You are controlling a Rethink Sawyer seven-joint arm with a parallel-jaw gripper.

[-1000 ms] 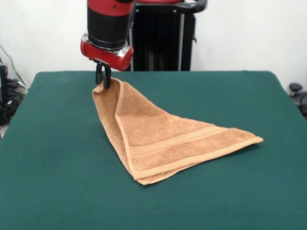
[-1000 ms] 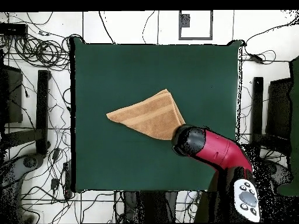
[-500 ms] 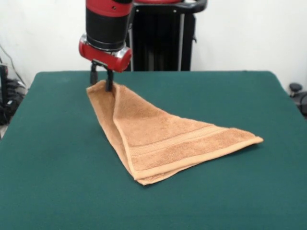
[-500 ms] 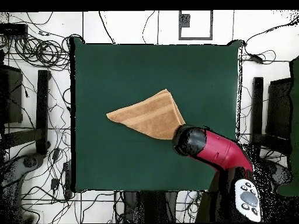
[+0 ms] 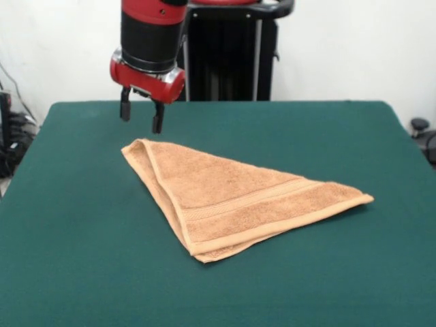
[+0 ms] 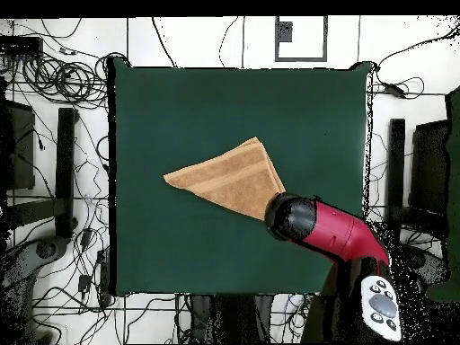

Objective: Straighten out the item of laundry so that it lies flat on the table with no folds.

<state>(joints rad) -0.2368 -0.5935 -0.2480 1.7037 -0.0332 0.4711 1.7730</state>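
The black 2-fingered gripper (image 5: pixel 141 116) hangs open and empty at 11 o'clock above the tan-orange terry towel (image 5: pixel 235 197), folded into a triangle on the dark green felt table (image 5: pixel 82 259).

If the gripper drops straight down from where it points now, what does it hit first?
Most likely the towel: the open gripper hangs above its far corner. Depth is unclear in the front view, so it may instead land on the table just beyond that corner.
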